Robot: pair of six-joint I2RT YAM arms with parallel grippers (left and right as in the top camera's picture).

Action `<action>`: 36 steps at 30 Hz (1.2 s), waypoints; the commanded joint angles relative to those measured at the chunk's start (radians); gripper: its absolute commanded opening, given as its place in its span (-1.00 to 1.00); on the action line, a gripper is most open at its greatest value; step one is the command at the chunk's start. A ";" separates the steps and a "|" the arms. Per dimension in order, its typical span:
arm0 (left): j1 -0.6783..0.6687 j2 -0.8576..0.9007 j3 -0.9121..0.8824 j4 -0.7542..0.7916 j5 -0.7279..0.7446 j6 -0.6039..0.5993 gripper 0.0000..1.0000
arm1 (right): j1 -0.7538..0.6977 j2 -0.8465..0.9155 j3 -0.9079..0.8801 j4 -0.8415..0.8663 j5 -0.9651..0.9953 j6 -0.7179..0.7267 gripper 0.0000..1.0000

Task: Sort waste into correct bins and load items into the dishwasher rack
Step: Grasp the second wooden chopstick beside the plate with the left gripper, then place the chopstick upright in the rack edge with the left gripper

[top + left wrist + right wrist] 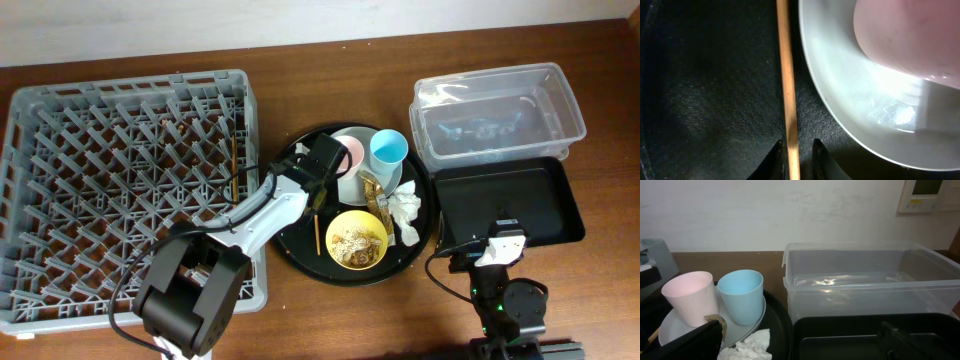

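Observation:
My left gripper (316,196) (795,150) is low over the round black tray, its fingers straddling a wooden chopstick (787,75) (316,235) with a thin gap still showing on one side. Right beside it is the white plate (850,100) carrying the pink cup (351,152) and the blue cup (389,148). The yellow bowl (357,238) holds rice scraps. A gold-brown wrapper (375,190) and a white napkin (405,210) lie on the tray. Another chopstick (235,165) lies in the grey rack (60,120). My right gripper (497,248) (802,342) stands wide open and empty.
The clear tub (497,110) (865,285) stands at the back right, the black rectangular tray (510,200) (850,335) in front of it. The round black tray (300,250) (715,90) sits between rack and bins. Bare wooden table lies along the front edge.

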 commanded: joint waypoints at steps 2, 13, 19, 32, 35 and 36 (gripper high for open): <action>-0.004 0.010 -0.012 0.003 -0.023 -0.006 -0.66 | 0.003 -0.006 -0.005 -0.006 0.002 -0.001 0.97; -0.015 0.010 -0.017 0.021 -0.048 -0.006 -0.64 | 0.003 -0.006 -0.005 -0.006 0.002 -0.001 0.97; -0.015 0.010 -0.017 0.024 -0.056 -0.006 -0.65 | 0.003 -0.006 -0.005 -0.006 0.002 -0.001 0.97; -0.015 0.064 -0.046 0.071 -0.070 -0.006 -0.63 | 0.003 -0.006 -0.005 -0.006 0.002 -0.001 0.97; -0.015 0.091 -0.046 0.072 -0.071 -0.006 -0.65 | 0.003 -0.006 -0.005 -0.006 0.002 -0.001 0.97; -0.015 0.090 -0.046 0.072 -0.071 -0.006 -0.73 | 0.003 -0.006 -0.005 -0.006 0.002 -0.001 0.97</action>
